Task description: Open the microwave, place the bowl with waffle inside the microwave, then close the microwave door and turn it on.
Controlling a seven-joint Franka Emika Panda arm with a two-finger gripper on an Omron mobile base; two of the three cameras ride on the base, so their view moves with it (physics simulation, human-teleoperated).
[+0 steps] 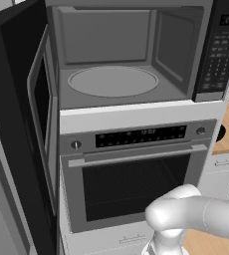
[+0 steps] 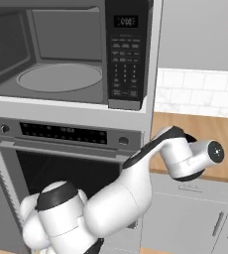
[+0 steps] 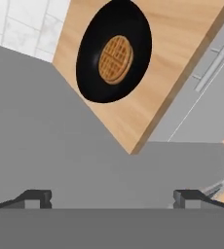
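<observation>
The microwave door [image 1: 22,114] stands wide, cavity bare above the turntable [image 1: 112,81]; nothing crowds the bowl [image 3: 92,73].

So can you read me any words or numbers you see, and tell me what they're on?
None can be read.
Small display on the microwave keypad panel: lit digits, too blurred to read.
Keypad buttons: tiny pale marks, too small to read.
Oven control strip: pale marks, too small to read.
Bowl, waffle and wooden counter: no writing.
</observation>
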